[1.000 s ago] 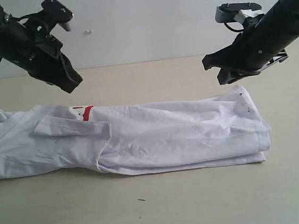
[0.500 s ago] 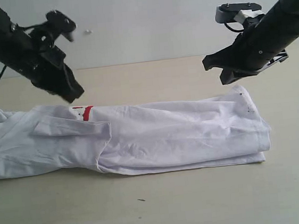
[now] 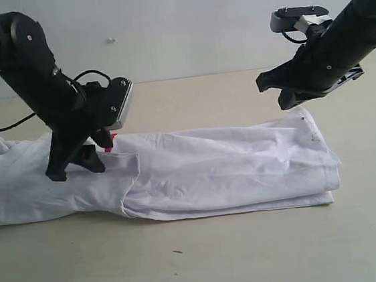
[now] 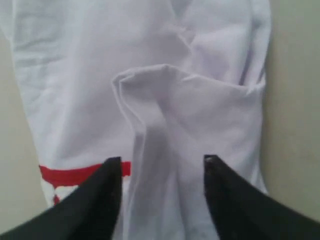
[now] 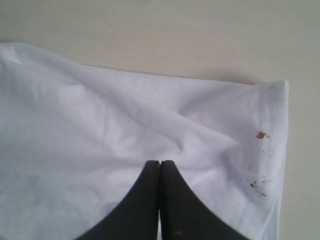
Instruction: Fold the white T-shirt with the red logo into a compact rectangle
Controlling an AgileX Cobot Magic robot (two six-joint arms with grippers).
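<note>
The white T-shirt (image 3: 225,171) lies folded into a long band across the table, bunched at its left end. Only a bit of the red logo (image 3: 111,138) peeks out at the far edge; the left wrist view shows a short red strip (image 4: 75,175) of it. My left gripper (image 3: 75,169) is coming down above the shirt's left part, open, its fingers either side of a raised fold (image 4: 165,100). My right gripper (image 3: 290,100) hovers shut just above the shirt's far right corner, holding nothing, over cloth (image 5: 100,125) with small brown specks (image 5: 261,135).
The light wooden table (image 3: 254,255) runs bare in front of the shirt and behind it up to a pale wall (image 3: 182,20). A tiny dark speck (image 3: 177,252) lies on the table near the front. The left arm's cable (image 3: 5,125) hangs behind the shirt.
My left arm has swung down from above the table toward the shirt's left part, and its jaws have opened. The right gripper stays in place, jaws closed together.
</note>
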